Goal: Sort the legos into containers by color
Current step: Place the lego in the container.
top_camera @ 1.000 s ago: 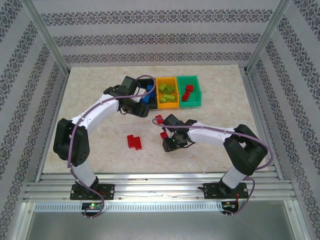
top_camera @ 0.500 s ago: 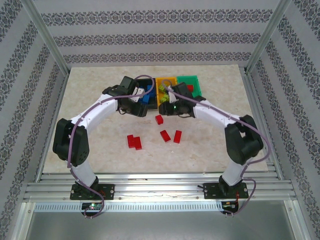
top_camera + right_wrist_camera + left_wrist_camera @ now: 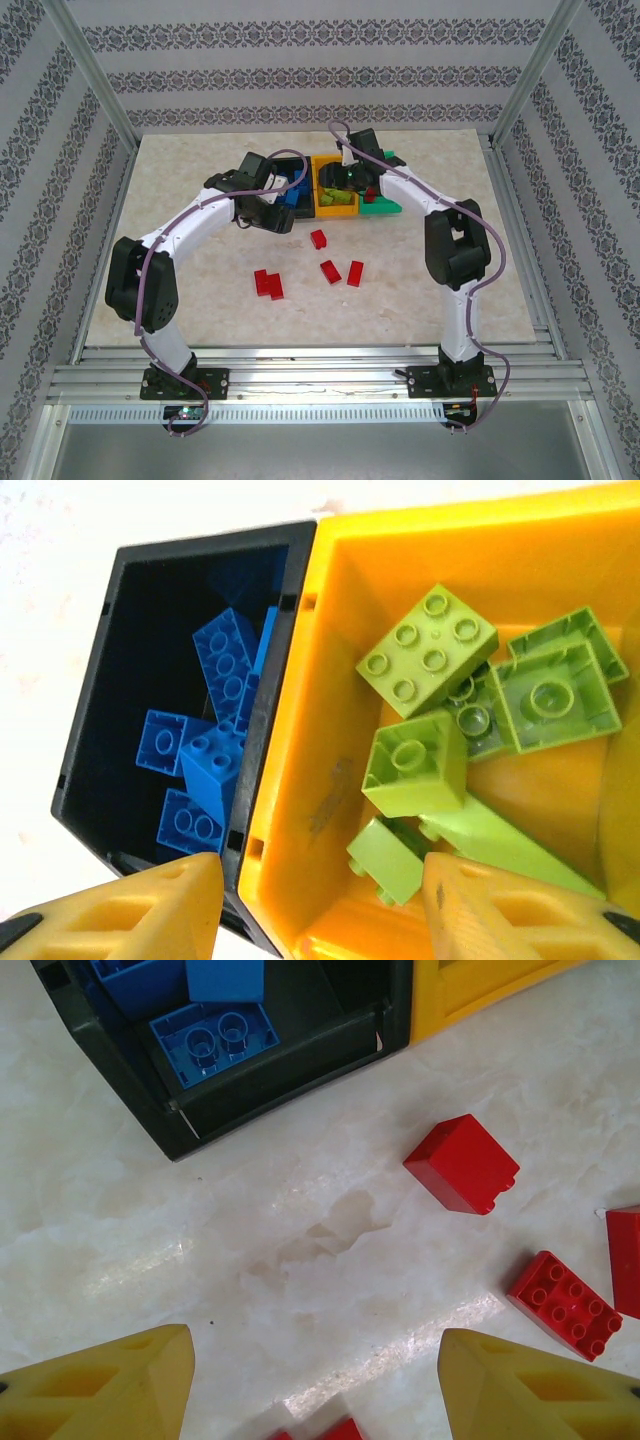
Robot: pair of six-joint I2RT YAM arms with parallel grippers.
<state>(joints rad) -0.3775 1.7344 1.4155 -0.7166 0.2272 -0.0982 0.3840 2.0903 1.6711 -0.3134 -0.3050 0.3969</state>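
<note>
Currently, the right pincer (image 3: 318, 885) is positioned above the seam where the orange-yellow rectangular plastic bin (image 3: 300, 780) and the black rectangular plastic bin (image 3: 200, 548) are pressed together. Its jaws are spread apart and nothing is gripped between them. Lime-green studded plastic bricks (image 3: 428, 650) are heaped inside the orange-yellow bin, and blue studded plastic bricks (image 3: 215, 670) are piled in the black one. On the far side of the orange-yellow bin, the green rectangular plastic bin (image 3: 384, 208) is largely hidden by the right arm (image 3: 440, 215), but some red can still be seen inside it. The left pincer (image 3: 315, 1360) is held low over the pale marbled table (image 3: 180, 190), just in front of the black bin, with its jaws likewise parted and empty. Several red studded plastic bricks (image 3: 330, 271) are scattered loose on the table near the bins, none touching them.
</note>
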